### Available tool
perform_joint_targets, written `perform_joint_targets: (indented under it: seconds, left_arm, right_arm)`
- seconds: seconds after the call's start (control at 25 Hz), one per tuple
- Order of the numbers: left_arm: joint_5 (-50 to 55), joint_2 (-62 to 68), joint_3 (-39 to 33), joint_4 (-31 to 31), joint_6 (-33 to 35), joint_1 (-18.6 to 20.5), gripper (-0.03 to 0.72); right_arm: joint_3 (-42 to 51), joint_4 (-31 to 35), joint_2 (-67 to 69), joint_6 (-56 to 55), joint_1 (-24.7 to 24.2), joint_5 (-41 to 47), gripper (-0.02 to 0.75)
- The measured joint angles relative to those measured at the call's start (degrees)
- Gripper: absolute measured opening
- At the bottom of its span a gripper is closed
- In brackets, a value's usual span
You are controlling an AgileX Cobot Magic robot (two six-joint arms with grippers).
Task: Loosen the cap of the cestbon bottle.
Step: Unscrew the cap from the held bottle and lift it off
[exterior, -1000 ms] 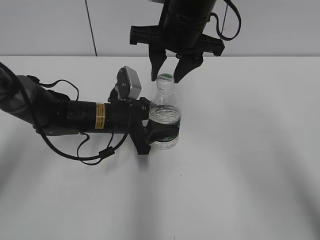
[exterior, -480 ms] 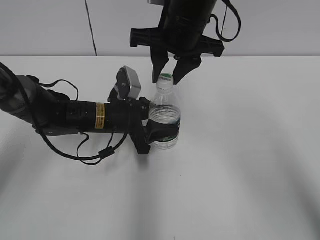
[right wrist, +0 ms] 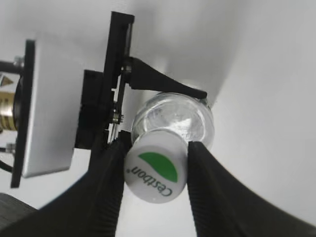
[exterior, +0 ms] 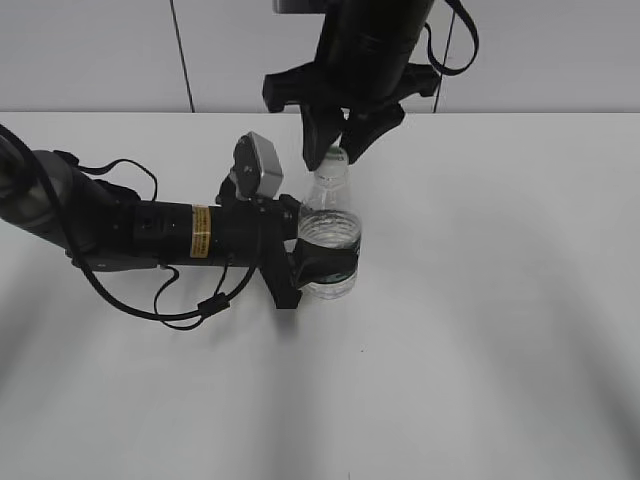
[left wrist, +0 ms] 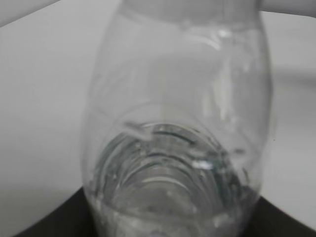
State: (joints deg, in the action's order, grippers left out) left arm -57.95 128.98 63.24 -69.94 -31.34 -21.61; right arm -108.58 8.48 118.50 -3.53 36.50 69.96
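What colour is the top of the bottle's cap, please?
White with a green patch, clearest in the right wrist view: cap.

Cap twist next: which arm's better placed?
Right. The right gripper already straddles the cap from above, fingers at both sides. The left gripper clamps the cestbon bottle body, steadying it.

One cestbon bottle point(exterior: 329, 235), one cap point(right wrist: 155, 172), two grippers: left gripper point(exterior: 300, 268), right gripper point(exterior: 337, 143)

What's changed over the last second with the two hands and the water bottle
The right hand has turned and closed its fingers against the cap's sides. The left hand still clamps the cestbon bottle at its label band, and the bottle stays upright in place.
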Motion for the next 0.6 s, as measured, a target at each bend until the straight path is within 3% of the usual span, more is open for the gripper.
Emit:
perform_joint_targets:
  seconds: [0.2, 0.6]
  left_arm:
    - [0.1, 0.0, 0.0, 0.0, 0.0, 0.0, 0.363]
    - [0.1, 0.0, 0.1, -1.0, -0.2, 0.0, 0.363]
  right_arm:
    - [0.0, 0.0, 0.0, 20.2, 0.0, 0.0, 0.303]
    - [0.0, 0.4, -0.1, 42.8, 0.0, 0.0, 0.302]
